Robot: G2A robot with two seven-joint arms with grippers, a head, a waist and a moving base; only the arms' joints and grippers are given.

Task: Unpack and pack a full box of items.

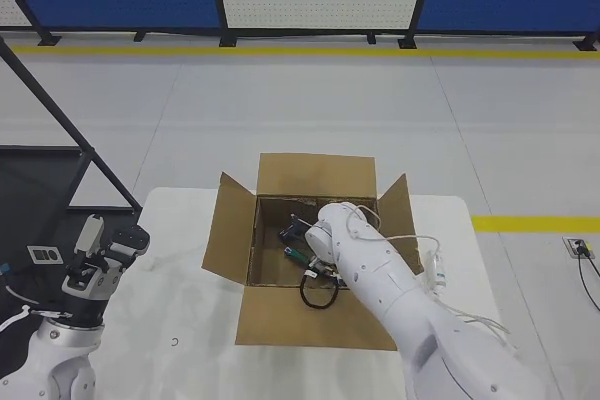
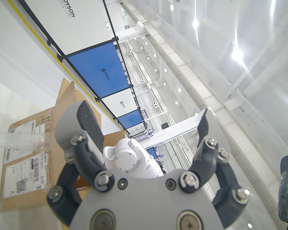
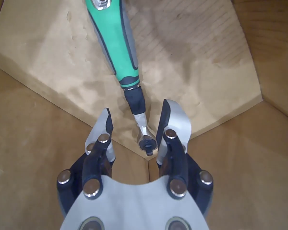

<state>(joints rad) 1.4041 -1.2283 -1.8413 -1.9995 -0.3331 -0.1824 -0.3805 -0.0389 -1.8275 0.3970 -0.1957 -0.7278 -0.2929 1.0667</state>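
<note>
Inside the open cardboard box (image 1: 310, 175), the right gripper (image 3: 137, 112) hangs with its fingers spread either side of the drive head of a green-handled ratchet wrench (image 3: 114, 32) lying on the box floor. Seen from above, the wrench's long axis appears to run from 4 to 10 o'clock, handle pointing away from that gripper. The left gripper (image 2: 145, 111), also spread, is well apart at 9 o'clock.

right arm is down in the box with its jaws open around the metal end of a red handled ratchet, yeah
No: the ratchet has a green handle, not red; the right wrist view shows it. The rest holds.
</note>
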